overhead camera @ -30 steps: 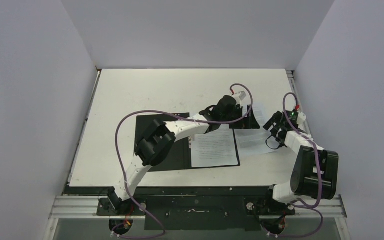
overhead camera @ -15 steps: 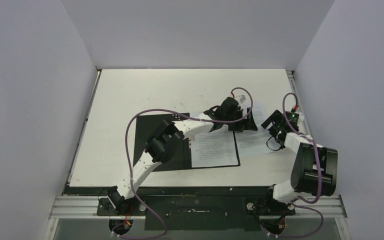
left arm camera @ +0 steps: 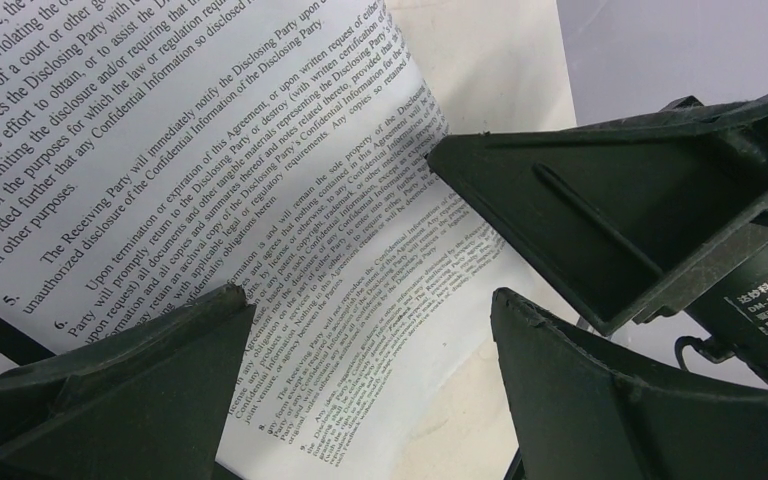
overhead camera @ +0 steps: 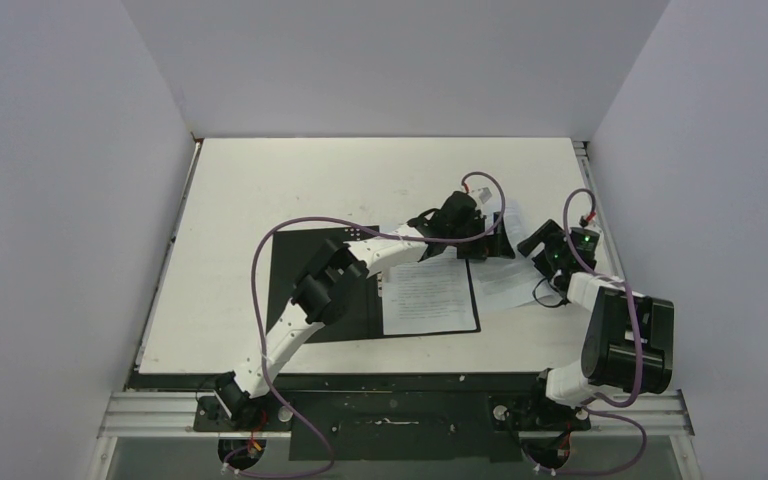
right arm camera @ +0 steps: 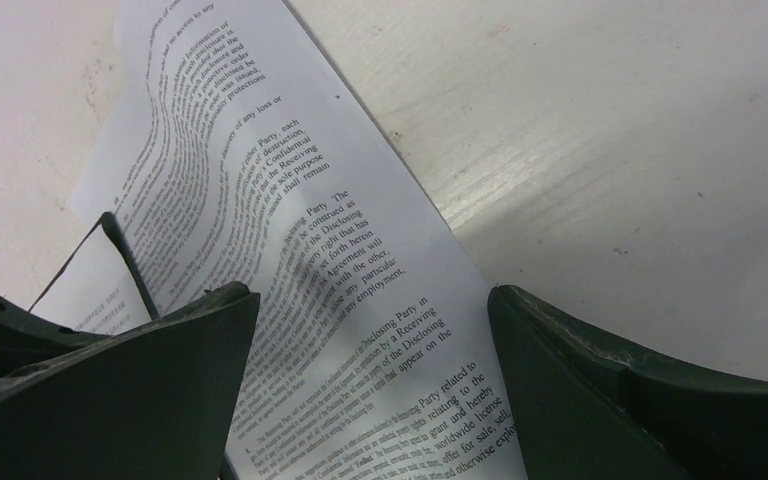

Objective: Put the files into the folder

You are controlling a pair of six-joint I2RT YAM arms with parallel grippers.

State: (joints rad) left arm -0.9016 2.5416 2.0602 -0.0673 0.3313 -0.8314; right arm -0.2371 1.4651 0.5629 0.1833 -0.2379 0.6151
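Note:
The folder (overhead camera: pixel 310 275) lies open, black inside up, on the table's left-centre. One of the files (overhead camera: pixel 428 295) rests flat on its right half. Another printed sheet (overhead camera: pixel 505 285) lies askew past the folder's right edge, buckled upward. My left gripper (overhead camera: pixel 485 242) hovers open over that sheet's far end; in the left wrist view the curved sheet (left arm camera: pixel 260 150) shows between the spread fingers of the gripper (left arm camera: pixel 370 300). My right gripper (overhead camera: pixel 540 250) stands open just to the right, its fingers straddling the sheet (right arm camera: pixel 290 230) around the gripper's gap (right arm camera: pixel 372 295). Neither holds anything.
The white table (overhead camera: pixel 360 180) stretches behind the folder, and grey walls close in on three sides. The two grippers sit close together near the right edge. Purple cables loop over both arms. The right gripper's black body (left arm camera: pixel 640 190) fills the left wrist view's upper right.
The right gripper has edged left toward the left gripper over the loose sheet. The left arm's elbow shifted right early on, then stayed; both grippers remain open.

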